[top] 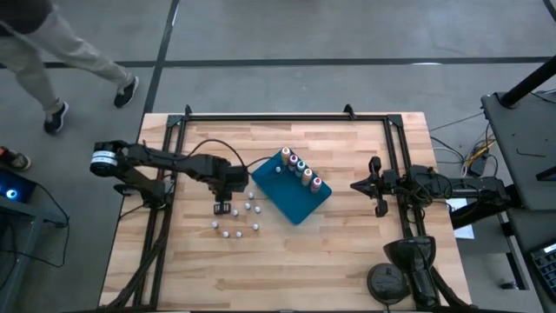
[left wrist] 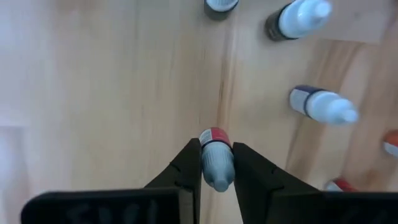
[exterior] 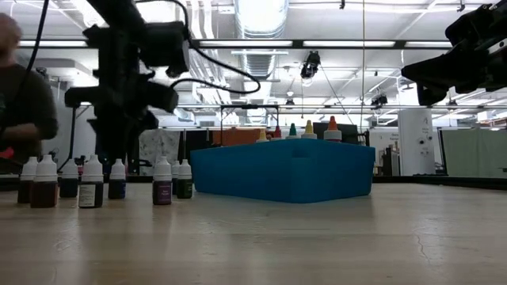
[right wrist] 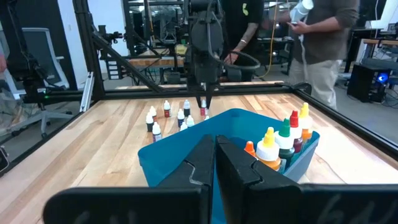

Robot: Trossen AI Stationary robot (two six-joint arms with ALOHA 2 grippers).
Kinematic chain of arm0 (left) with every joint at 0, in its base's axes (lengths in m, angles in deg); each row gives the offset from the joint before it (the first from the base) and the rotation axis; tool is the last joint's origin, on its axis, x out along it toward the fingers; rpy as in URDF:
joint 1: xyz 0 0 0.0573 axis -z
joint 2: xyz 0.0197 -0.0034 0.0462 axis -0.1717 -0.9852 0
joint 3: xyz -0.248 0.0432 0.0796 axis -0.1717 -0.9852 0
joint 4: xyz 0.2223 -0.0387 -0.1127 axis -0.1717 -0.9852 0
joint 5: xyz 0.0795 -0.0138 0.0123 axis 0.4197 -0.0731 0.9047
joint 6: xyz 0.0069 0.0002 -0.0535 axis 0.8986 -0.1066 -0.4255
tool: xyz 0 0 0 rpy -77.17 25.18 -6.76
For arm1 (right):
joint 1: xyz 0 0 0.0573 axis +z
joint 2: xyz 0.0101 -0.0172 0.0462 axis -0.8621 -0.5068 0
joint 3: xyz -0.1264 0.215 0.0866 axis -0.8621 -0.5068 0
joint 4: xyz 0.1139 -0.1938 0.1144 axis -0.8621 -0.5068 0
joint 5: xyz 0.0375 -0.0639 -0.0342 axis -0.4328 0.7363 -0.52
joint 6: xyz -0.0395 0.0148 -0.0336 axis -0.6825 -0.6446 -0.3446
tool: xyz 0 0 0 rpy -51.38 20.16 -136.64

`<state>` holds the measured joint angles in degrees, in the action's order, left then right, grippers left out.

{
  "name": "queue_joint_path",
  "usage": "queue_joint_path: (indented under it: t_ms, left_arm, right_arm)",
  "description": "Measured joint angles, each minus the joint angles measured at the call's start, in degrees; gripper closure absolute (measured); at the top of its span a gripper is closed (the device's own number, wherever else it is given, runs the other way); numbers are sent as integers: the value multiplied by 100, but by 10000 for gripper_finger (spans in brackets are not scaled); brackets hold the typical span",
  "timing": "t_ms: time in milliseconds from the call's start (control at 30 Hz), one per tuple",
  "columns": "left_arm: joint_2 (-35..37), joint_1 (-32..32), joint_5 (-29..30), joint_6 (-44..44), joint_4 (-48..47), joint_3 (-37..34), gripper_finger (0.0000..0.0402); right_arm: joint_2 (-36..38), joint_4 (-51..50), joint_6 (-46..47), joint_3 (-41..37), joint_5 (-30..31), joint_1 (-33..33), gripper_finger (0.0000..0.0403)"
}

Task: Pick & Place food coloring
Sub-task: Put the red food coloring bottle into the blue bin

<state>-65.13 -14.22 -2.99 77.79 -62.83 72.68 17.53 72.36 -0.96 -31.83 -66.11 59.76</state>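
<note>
The small white-capped food-coloring bottle with a red label band (left wrist: 216, 163) sits clamped between the two dark fingers of my left claw (left wrist: 216, 167), pinched across its narrow cap. From above, that claw (top: 223, 207) is over the middle of the tabletop, left of the blue tray; whether the bottle's base touches the wood I cannot tell. I judge it light and stiff, a smooth plastic cylinder that could slip or swivel if squeezed off-centre, so a hold across the middle of the body, fingers square to it, looks safest; the tapered tip gives nothing to grip.

Around it stand the other small white-topped bottles (top: 246, 218), loosely ringed on the bare wood just beside my claw, upright and apart from one another. They are close enough that a careless swing might tip one.

Toward the centre lies the blue rectangular plastic tray (top: 294, 202), turned at an angle, with a row of taller bottles with coloured tops (top: 304, 173) standing along its far wall.

My right claw (top: 376, 186) waits near the right edge of the light wooden tabletop (top: 347, 261), fingers together and holding nothing.
</note>
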Motion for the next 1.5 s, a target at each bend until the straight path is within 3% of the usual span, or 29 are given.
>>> queue_joint_path:
  t_ms: [400,1033,1500]
  left_arm:
    - [-127,-200,2,276,-1249,1735,357]
    - [-2084,-692,17,537,-1268,4042,357]
    - [-2772,-825,20,503,-1123,4271,357]
  right_arm:
    - [0,-1,-9,0,0,0,394]
    - [-4,-2,-1,0,0,0,394]
    - [-9,3,-12,0,0,0,394]
